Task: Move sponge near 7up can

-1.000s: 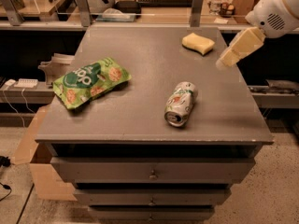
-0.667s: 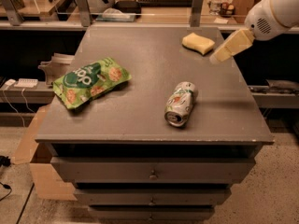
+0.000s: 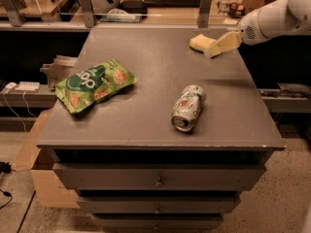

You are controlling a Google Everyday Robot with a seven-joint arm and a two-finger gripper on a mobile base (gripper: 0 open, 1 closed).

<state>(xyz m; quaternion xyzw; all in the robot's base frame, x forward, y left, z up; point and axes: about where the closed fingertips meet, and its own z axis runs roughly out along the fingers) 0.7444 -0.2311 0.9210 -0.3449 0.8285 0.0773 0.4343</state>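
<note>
The pale yellow sponge point(image 3: 199, 42) lies at the far right of the grey table top. My gripper point(image 3: 216, 47) reaches in from the right on a white arm; its pale yellow fingers hang just above and to the right of the sponge and overlap its right end. The 7up can point(image 3: 188, 108) lies on its side in the near right part of the table, its metal top facing the front edge. It is well apart from the sponge.
A green chip bag point(image 3: 94, 84) lies at the left of the table point(image 3: 146, 125). Drawers sit below the top. A cardboard box point(image 3: 34, 154) stands on the floor at the left. Shelves with clutter run behind the table.
My gripper has moved left and toward the sponge, from the table's right edge to right over the sponge's right end. The sponge, can and bag have not moved.
</note>
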